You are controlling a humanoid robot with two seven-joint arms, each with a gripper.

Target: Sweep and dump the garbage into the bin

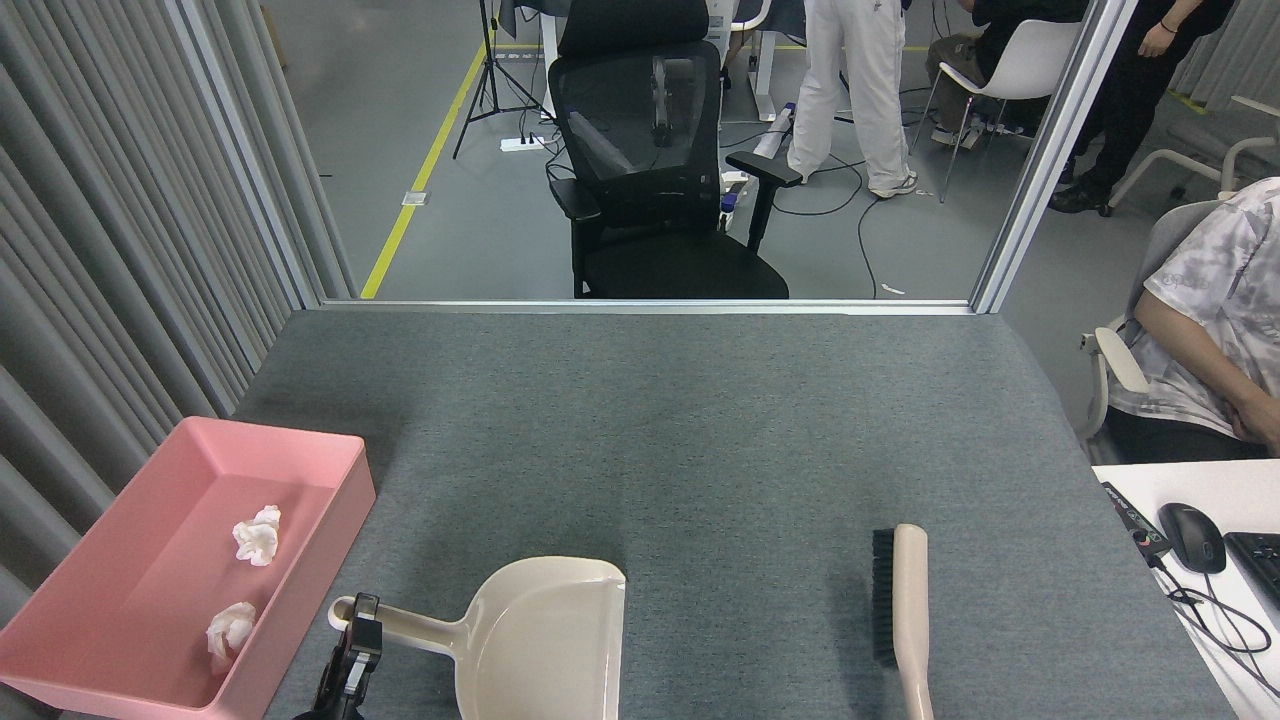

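The left gripper (pixel 357 625) sits at the bottom edge of the view, its dark fingers clamped on the end of the beige dustpan's (pixel 535 640) handle. The right gripper is out of view.

Landmark: the dustpan. It lies flat on the grey felt table (pixel 680 420), handle pointing left, its pan running off the bottom edge of the frame. No label or brand mark can be read on it.

Left of the dustpan, at the table's left edge, stands the pink bin (pixel 345 470), a shallow rectangular tray with sloped walls. It holds both pieces of garbage: one white tissue ball (pixel 257 535) toward the middle of its floor, a second tissue ball (pixel 230 630) nearer the bottom of the view. The two are apart from each other and neither touches the dustpan. No writing is visible on the bin.

Right of the dustpan, well apart from it, lies a beige hand brush (pixel 905 620) with black bristles facing left; its handle runs off the bottom edge.

Further right, on a white desk (pixel 1130 475) beside the table, rest a black mouse (pixel 1192 536) and cables. A seated person's arm (pixel 1195 350) shows above that desk.

Beyond the table stands a black mesh office chair (pixel 650 170); people's legs (pixel 860 90) are visible behind it. No text is legible anywhere in view.
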